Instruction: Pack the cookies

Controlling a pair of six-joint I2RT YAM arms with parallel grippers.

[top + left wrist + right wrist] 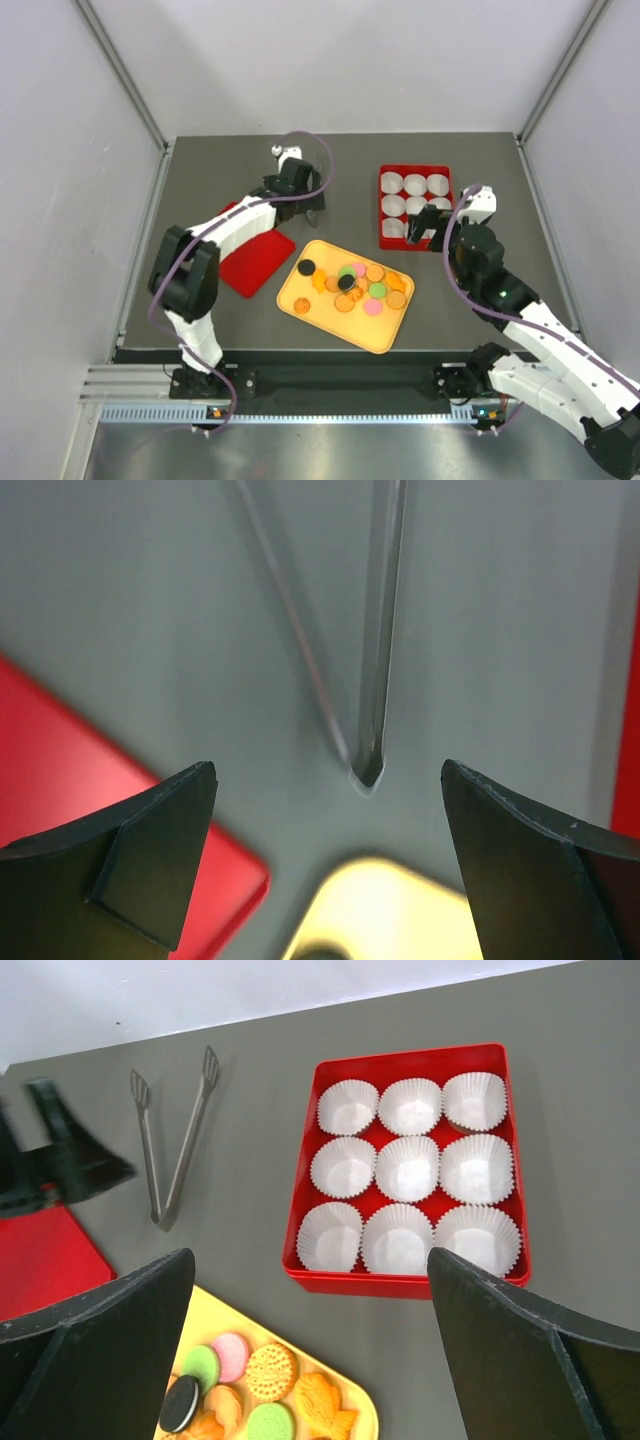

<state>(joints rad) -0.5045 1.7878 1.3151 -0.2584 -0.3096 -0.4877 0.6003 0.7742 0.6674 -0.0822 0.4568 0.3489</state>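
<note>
The left tool (326,765) hangs spread over the tongs (375,680). The cookies (360,285) are heaped on the yellow tray (385,335) at 6 o'clock on the worktop (200,170). They look light, stiff and probably brittle, best nipped across the rim. At the tray's 2 o'clock, the red box (400,1285) holds nine empty paper cups (408,1168). The right tool (310,1254) hovers spread.

White arms (238,224), black joints (190,277), trailing purple cables (326,160).
</note>
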